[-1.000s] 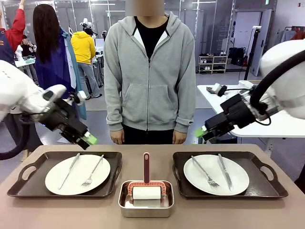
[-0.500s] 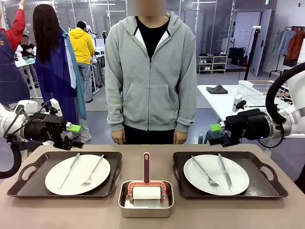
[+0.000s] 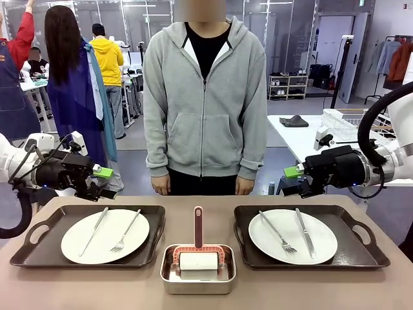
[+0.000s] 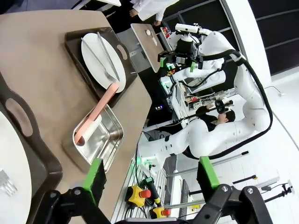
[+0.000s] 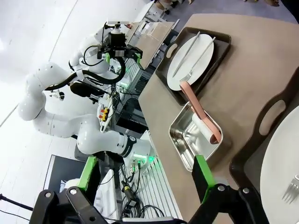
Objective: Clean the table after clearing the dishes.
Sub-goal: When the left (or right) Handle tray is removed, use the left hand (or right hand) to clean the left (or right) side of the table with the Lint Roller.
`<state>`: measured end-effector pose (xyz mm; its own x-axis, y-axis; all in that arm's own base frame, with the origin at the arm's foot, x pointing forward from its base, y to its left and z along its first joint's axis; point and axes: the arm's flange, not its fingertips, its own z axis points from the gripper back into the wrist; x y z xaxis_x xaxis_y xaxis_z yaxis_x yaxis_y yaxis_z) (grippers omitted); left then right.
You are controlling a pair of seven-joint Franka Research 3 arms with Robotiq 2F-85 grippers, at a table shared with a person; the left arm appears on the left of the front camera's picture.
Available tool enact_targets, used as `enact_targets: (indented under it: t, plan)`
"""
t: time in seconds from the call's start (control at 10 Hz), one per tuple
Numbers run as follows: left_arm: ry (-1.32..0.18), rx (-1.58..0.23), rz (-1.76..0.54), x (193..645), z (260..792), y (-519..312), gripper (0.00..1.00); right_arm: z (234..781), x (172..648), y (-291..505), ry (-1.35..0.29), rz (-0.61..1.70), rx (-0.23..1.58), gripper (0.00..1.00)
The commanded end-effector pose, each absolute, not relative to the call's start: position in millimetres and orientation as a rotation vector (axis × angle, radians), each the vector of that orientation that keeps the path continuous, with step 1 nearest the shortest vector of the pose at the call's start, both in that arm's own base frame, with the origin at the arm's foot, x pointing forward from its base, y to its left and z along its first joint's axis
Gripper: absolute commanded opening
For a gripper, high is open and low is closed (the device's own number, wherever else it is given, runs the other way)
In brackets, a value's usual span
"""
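The taupe table point(image 3: 77, 287) carries the dishes: two white plates point(image 3: 105, 236) point(image 3: 292, 236), each with a fork and knife, on dark handled trays point(image 3: 39, 255) point(image 3: 364, 255). My left gripper point(image 3: 106, 182) hovers open and level above the back edge of the left tray, pointing inward. Opposite it, my right gripper point(image 3: 288, 182) hangs open above the back left corner of the right tray. Neither holds anything. The left wrist view looks past its open gripper point(image 4: 150, 175) across the table to the far plate point(image 4: 103, 56). The right wrist view, past its own open gripper point(image 5: 145, 172), mirrors this onto the other plate point(image 5: 191, 58).
A small steel pan point(image 3: 198, 266) with a white roller and pink handle sits between the trays near the front edge. A person in a grey hoodie point(image 3: 204, 103) stands at the far side, hands down. A white side table with a wire rack point(image 3: 348, 126) stands at the right.
Both arms have turned their grippers up, so they now point level toward the middle. In the last half second they have barely moved.
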<state>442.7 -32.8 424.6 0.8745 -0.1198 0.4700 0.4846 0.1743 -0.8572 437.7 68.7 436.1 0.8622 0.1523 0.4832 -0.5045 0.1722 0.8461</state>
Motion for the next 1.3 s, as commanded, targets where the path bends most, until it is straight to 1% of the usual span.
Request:
enact_targets:
  t: [0.0, 0.1, 0.2, 0.3, 0.5, 0.7, 0.8, 0.9, 1.0, 1.1, 1.2]
  plan:
    - [-0.318, -1.343, -0.446, 440, 429, -30, 1.0, 438, 435, 70, -0.327, 0.491, 1.328, 1.0]
    - [-0.326, -1.333, -0.439, 443, 425, -33, 1.0, 436, 438, 69, -0.318, 0.477, 1.322, 1.0]
    - [-0.34, -1.336, -0.418, 451, 429, -16, 1.0, 436, 444, 46, -0.382, 0.403, 1.359, 1.0]
    - [-0.362, -1.369, -0.348, 453, 430, 9, 1.0, 435, 442, 16, -0.45, 0.321, 1.39, 1.0]
    - [-0.462, -1.399, -0.218, 438, 430, 84, 1.0, 434, 414, -56, -0.624, 0.145, 1.411, 1.0]
    - [-0.581, -1.378, -0.094, 415, 439, 161, 1.0, 439, 376, -112, -0.783, 0.009, 1.379, 1.0]
    - [-0.714, -1.296, -0.032, 403, 450, 204, 1.0, 442, 353, -143, -0.887, -0.071, 1.362, 1.0]
    - [-0.784, -1.322, 0.036, 396, 460, 238, 1.0, 439, 337, -174, -0.961, -0.167, 1.354, 1.0]
    - [-0.829, -1.313, 0.081, 394, 468, 269, 1.0, 439, 322, -197, -1.0, -0.213, 1.391, 1.0]
    - [-0.823, -1.362, 0.091, 396, 474, 289, 1.0, 441, 311, -218, -1.03, -0.252, 1.365, 1.0]
    - [-0.839, -1.37, 0.095, 396, 479, 299, 1.0, 442, 305, -234, -1.055, -0.276, 1.372, 1.0]
